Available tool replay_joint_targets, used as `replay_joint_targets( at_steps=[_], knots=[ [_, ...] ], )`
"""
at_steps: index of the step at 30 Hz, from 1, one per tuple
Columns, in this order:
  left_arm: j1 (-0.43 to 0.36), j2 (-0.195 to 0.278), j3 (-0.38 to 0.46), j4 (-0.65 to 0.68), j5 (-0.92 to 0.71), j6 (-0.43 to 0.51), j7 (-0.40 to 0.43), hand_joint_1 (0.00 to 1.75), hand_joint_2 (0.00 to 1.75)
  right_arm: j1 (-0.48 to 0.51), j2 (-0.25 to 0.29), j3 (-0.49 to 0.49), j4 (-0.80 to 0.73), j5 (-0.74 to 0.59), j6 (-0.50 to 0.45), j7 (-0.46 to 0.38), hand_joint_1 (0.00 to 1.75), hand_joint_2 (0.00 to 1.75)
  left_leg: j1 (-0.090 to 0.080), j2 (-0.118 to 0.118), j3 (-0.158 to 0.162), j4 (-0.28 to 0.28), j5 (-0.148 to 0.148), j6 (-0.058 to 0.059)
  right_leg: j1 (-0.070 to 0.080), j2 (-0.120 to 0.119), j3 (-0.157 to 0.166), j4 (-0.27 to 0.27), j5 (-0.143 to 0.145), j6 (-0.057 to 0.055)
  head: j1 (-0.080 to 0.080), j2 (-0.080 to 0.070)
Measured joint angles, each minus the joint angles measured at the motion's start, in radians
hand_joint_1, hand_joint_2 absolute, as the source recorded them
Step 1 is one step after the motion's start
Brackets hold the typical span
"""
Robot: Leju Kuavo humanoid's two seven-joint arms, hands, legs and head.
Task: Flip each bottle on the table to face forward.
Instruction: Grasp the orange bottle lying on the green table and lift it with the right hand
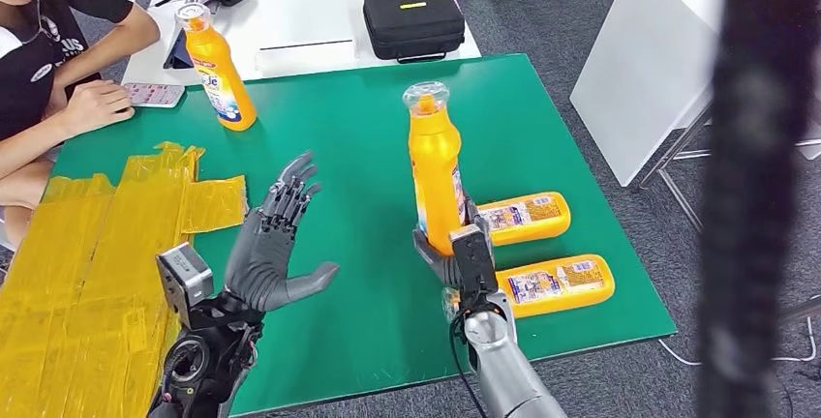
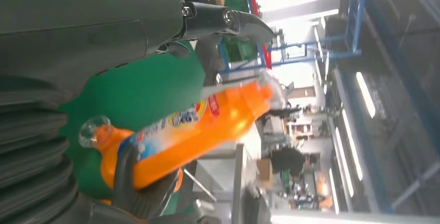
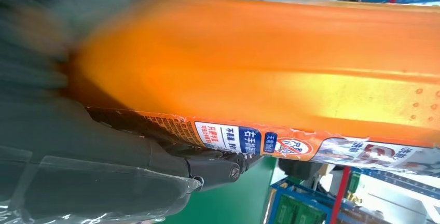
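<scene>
Where the green table (image 1: 368, 137) meets grey carpet, a white table (image 1: 319, 21) behind it carries a black case (image 1: 413, 21). A person (image 1: 48, 60) sits at the far left corner, beside sheets of yellow tape (image 1: 87, 263) on the left side. The right hand (image 1: 455, 253) grips an upright orange bottle (image 1: 434, 171) by its base, just beside two bottles lying flat (image 1: 528, 217) (image 1: 557, 284) near the right edge. Another bottle (image 1: 218, 68) stands at the far left. The left hand (image 1: 276, 244) hovers with fingers spread, holding nothing. A dark blurred band (image 1: 760, 186), perhaps part of the robot, blocks the right side.
</scene>
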Motion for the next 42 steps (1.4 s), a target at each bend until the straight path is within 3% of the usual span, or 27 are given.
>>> replay_joint_targets(
  at_steps=[7,13,24,35,36,39,40,42],
  knots=[
    [-0.038,0.002,-0.049,0.043,0.022,0.001,0.011,0.00,1.75,-0.012,0.000,0.049,-0.014,-0.004,0.058,-0.045,1.75,1.75,0.000,0.000,-0.001,0.000,0.000,0.000,0.000,0.000,-0.001,0.000,0.000,0.000,0.000,0.000],
    [-0.071,0.003,-0.069,0.085,0.048,0.007,0.006,0.00,1.75,-0.007,0.002,0.148,-0.049,0.055,0.112,-0.134,1.75,1.75,0.000,0.000,-0.002,0.000,0.000,0.000,0.000,0.000,-0.002,0.000,0.000,0.000,0.000,0.000],
    [-0.096,0.004,-0.064,0.133,0.115,0.025,0.014,0.00,1.75,0.014,-0.004,0.356,-0.121,0.143,0.027,-0.160,1.75,1.75,0.000,0.000,-0.003,0.000,0.000,0.000,0.000,0.000,-0.003,0.000,0.000,0.000,0.000,0.000],
    [-0.105,0.004,-0.053,0.169,0.161,0.035,0.019,0.00,1.75,-0.022,-0.029,0.437,-0.092,0.123,-0.035,-0.154,1.75,1.75,0.000,0.000,-0.003,0.000,0.000,0.000,0.000,0.000,-0.003,0.000,0.000,0.000,0.000,0.000],
    [-0.105,0.004,-0.052,0.170,0.162,0.035,0.019,0.13,1.75,-0.024,-0.031,0.440,-0.089,0.121,-0.036,-0.154,1.75,1.75,0.000,0.000,-0.003,0.000,0.000,0.000,0.000,0.000,-0.003,0.000,0.000,0.000,0.000,0.000],
    [-0.105,0.002,-0.048,0.174,0.168,0.035,0.017,1.44,1.75,-0.028,-0.033,0.445,-0.082,0.118,-0.038,-0.154,1.75,1.75,0.000,0.000,-0.003,0.000,0.000,0.000,0.000,0.000,-0.003,0.000,0.000,0.000,0.000,0.000],
    [-0.105,0.001,-0.046,0.176,0.176,0.035,0.015,1.75,1.75,-0.030,-0.034,0.446,-0.079,0.117,-0.039,-0.153,1.75,1.75,0.000,0.000,-0.003,0.000,0.000,0.000,0.000,0.000,-0.003,0.000,0.000,0.000,0.000,0.000],
    [-0.103,-0.001,-0.040,0.177,0.208,0.036,0.005,1.75,1.75,-0.035,-0.034,0.450,-0.075,0.113,-0.045,-0.153,1.75,1.75,0.000,0.000,-0.003,0.000,0.000,0.000,0.000,0.000,-0.003,0.000,0.000,0.000,0.000,0.000]
  ],
)
